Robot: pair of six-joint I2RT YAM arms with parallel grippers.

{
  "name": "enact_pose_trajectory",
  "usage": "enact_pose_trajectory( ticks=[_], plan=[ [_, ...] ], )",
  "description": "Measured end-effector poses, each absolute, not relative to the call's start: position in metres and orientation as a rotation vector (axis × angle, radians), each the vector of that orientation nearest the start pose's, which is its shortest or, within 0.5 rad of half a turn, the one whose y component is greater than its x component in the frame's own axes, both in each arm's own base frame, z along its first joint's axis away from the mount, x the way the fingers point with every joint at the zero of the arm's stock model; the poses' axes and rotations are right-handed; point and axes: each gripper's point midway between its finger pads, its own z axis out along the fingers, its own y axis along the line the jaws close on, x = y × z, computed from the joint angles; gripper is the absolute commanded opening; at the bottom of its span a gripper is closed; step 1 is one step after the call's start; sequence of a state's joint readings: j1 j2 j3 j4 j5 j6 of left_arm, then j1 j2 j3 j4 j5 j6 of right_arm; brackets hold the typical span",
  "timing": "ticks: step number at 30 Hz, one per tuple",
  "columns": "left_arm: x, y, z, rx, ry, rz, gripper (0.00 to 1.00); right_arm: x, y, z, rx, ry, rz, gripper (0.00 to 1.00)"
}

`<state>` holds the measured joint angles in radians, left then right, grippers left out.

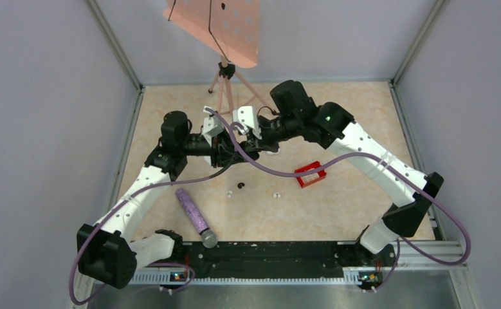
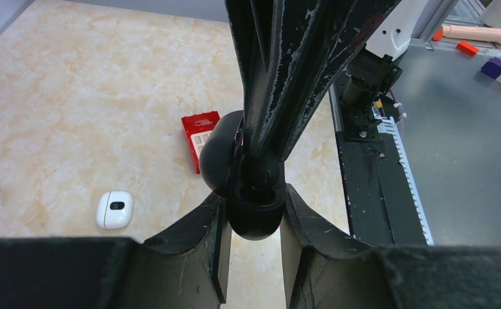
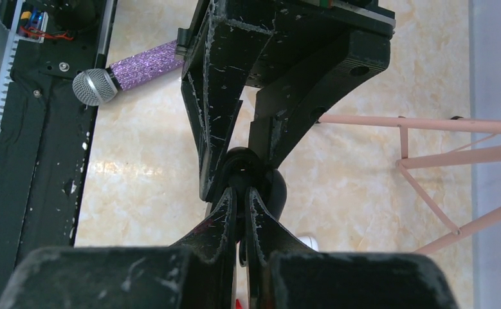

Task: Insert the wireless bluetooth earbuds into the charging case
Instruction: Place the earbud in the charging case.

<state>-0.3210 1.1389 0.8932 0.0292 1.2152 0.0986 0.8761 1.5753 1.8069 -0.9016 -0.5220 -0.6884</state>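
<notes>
White charging case (image 2: 114, 210) is lying on the table, left of the red basket (image 2: 199, 132). Earbuds (image 1: 276, 194) are lying loose nearer. Left gripper (image 2: 254, 201) and right gripper (image 3: 241, 194) are apparently both pinching one dark rounded piece (image 2: 255, 219) mid-air. Advice: one side releasing before any lowering.

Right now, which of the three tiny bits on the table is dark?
The middle bit, set slightly farther from the arms' bases; the left bit and the right bit are white.

Pale grey walls (image 1: 42, 96) enclose a beige marbled tabletop (image 1: 337, 206), a pink perforated stand (image 1: 225, 26) at the back.
</notes>
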Motion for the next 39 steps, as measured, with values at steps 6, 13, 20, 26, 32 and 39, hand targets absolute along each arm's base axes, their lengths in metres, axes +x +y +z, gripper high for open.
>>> enact_pose_trajectory(
  ticks=[6, 13, 20, 26, 32, 39],
  plan=[
    [0.223, -0.246, 0.283, 1.189, 1.346, -1.223, 0.00, 0.218, 0.362, 0.320, -1.732, 1.374, 0.691, 0.00],
    [0.224, -0.246, 0.283, 1.184, 1.350, -1.222, 0.00, 0.219, 0.365, 0.318, -1.726, 1.385, 0.698, 0.01],
    [0.224, -0.246, 0.283, 1.179, 1.353, -1.225, 0.00, 0.220, 0.367, 0.317, -1.714, 1.403, 0.706, 0.13],
    [0.225, -0.247, 0.282, 1.179, 1.347, -1.218, 0.00, 0.221, 0.369, 0.315, -1.698, 1.429, 0.707, 0.12],
    [0.227, -0.247, 0.282, 1.174, 1.346, -1.205, 0.00, 0.221, 0.367, 0.314, -1.686, 1.455, 0.703, 0.35],
    [0.229, -0.247, 0.284, 1.175, 1.331, -1.195, 0.00, 0.215, 0.366, 0.351, -1.604, 1.447, 0.787, 0.48]
  ],
)
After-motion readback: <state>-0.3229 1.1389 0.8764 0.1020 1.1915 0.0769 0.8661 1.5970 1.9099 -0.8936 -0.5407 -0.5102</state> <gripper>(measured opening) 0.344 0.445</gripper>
